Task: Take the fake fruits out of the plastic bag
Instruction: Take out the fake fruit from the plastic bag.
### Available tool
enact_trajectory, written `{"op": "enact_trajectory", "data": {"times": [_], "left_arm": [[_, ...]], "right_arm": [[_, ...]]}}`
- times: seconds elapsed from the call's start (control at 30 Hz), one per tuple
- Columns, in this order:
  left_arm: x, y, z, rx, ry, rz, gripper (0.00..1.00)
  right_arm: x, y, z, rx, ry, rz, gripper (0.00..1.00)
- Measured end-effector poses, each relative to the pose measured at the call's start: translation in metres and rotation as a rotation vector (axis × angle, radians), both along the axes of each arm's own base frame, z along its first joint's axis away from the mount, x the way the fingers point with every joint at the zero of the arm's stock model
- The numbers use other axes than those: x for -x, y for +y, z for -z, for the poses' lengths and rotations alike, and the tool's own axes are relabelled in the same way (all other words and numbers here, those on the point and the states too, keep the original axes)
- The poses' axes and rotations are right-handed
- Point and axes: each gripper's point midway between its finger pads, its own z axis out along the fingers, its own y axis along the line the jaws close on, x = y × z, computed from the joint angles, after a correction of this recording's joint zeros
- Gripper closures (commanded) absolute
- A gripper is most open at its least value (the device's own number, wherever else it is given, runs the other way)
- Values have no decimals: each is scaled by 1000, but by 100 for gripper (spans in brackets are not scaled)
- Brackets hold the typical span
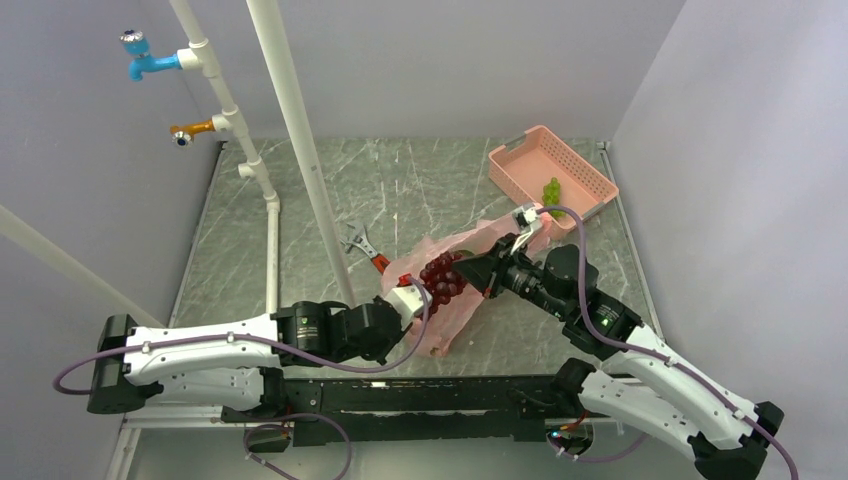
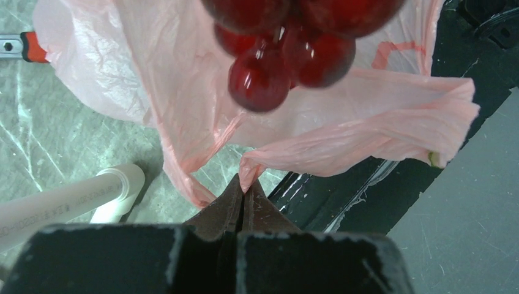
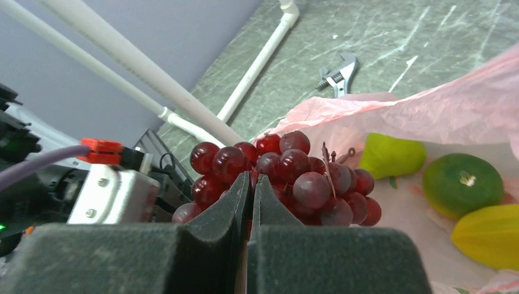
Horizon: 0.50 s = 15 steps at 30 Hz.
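Observation:
The thin pink plastic bag [image 1: 478, 250] lies crumpled mid-table. My left gripper [image 1: 418, 297] is shut on a fold of the bag's near edge [image 2: 243, 182]. My right gripper [image 1: 480, 272] is shut on the dark red grape bunch [image 1: 441, 276], which hangs at the bag's mouth, over the left gripper [image 2: 287, 43]. In the right wrist view the bunch [image 3: 306, 177] sits right at my closed fingers [image 3: 250, 179]. Inside the bag [image 3: 440, 116] lie a yellow-green fruit [image 3: 392, 156], a round green fruit [image 3: 462, 184] and a yellow oblong one [image 3: 489, 236].
A rigid pink slotted basket [image 1: 575, 160] at the back right holds a light green grape bunch [image 1: 551, 192]. A red-handled wrench [image 1: 365, 248] lies left of the bag. White pipes [image 1: 300, 140] rise at the left. The table's black front edge [image 2: 367, 184] runs under the bag.

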Motion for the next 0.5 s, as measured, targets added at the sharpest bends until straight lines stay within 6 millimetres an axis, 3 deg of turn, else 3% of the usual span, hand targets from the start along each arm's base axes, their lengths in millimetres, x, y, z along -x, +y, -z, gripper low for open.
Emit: {"op": "enact_trajectory", "data": {"times": [0.3,0.5], "left_arm": [[-7,12,-20,60,-41,-51,100],[-15,18,-35,110,-84,-104,100]], "right_arm": [[4,-1,-4,-27,22,-5,100],[14,27,-14,-164,94,-123,100]]}}
